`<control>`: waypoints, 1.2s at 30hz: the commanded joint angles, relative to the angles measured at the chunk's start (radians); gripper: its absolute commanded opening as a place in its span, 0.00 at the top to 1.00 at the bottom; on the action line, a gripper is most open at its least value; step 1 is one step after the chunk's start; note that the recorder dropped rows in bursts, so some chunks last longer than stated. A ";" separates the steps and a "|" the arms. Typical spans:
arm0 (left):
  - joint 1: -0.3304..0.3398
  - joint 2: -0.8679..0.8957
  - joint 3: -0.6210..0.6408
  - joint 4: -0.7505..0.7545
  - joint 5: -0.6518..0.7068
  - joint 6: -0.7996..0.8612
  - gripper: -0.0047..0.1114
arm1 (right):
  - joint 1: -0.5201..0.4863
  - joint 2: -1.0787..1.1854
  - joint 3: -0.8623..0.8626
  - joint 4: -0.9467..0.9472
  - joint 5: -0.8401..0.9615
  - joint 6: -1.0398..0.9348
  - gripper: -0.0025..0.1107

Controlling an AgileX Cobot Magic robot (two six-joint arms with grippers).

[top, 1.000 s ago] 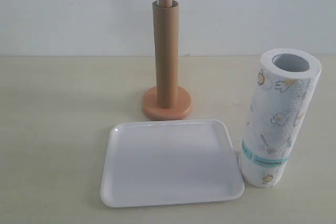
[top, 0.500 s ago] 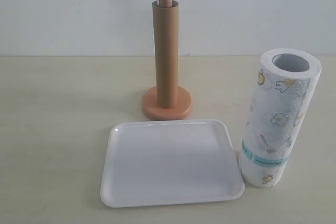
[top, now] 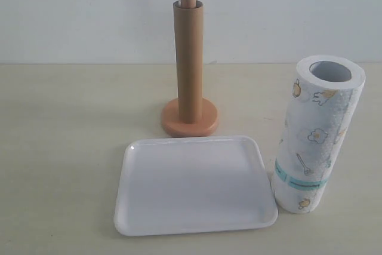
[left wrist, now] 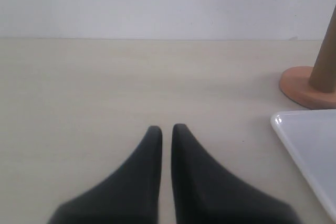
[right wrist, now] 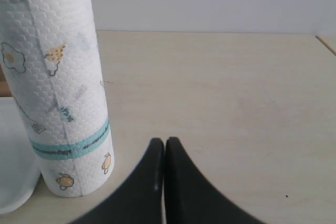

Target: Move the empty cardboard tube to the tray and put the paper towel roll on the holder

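Note:
The brown cardboard tube [top: 188,58] stands upright, slipped over the pole of the wooden holder [top: 190,122], whose tip pokes out above it. In front lies the white tray [top: 194,186], with nothing in it. The printed paper towel roll [top: 316,135] stands upright right of the tray. No gripper shows in the exterior view. My left gripper [left wrist: 167,129] is shut with nothing in it, high over bare table, with the holder base [left wrist: 307,88] and the tray corner [left wrist: 310,153] off to one side. My right gripper [right wrist: 165,142] is shut and holds nothing, beside the paper towel roll [right wrist: 60,87].
A pale wooden table [top: 65,135] runs back to a white wall. The table's edge [right wrist: 325,43] shows far off in the right wrist view.

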 commanded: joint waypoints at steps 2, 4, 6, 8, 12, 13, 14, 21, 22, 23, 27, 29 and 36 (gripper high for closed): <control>0.002 -0.004 0.003 0.006 -0.006 0.004 0.91 | -0.003 -0.005 0.000 -0.003 -0.009 0.000 0.98; 0.002 -0.004 0.003 0.006 -0.058 0.004 0.91 | -0.003 -0.005 0.000 -0.003 -0.009 0.000 0.98; 0.002 -0.004 0.003 0.007 -0.345 0.004 0.91 | -0.003 -0.005 0.000 -0.003 -0.009 0.000 0.98; 0.002 -0.004 0.003 0.007 -0.677 0.004 0.91 | -0.003 -0.005 0.000 -0.003 -0.009 0.000 0.98; 0.002 0.111 -0.110 0.010 -0.709 0.004 0.91 | -0.003 -0.005 0.000 -0.003 -0.009 0.000 0.98; 0.002 0.167 -0.146 0.025 -0.709 0.004 0.91 | -0.003 -0.005 0.000 -0.003 -0.009 0.000 0.98; 0.002 0.283 -0.219 0.062 -0.705 0.002 0.91 | -0.003 -0.005 0.000 -0.003 -0.009 0.000 0.98; 0.002 0.767 -0.392 0.386 -0.704 -0.452 0.91 | -0.003 -0.005 0.000 -0.003 -0.009 0.000 0.98; 0.002 0.827 -0.396 0.403 -0.731 -0.493 0.91 | -0.003 -0.005 0.000 -0.003 -0.009 0.000 0.98; 0.002 0.870 -0.398 0.403 -0.767 -0.503 0.91 | -0.003 -0.005 0.000 -0.003 -0.009 0.000 0.98; 0.002 1.034 -0.401 0.401 -0.907 -0.506 0.91 | -0.003 -0.005 0.000 -0.003 -0.009 0.000 0.98; 0.002 1.096 -0.401 0.407 -0.976 -0.506 0.91 | -0.003 -0.005 0.000 -0.003 -0.009 0.000 0.98; 0.002 1.235 -0.401 0.711 -1.206 -0.849 0.91 | -0.003 -0.005 0.000 -0.003 -0.009 0.000 0.98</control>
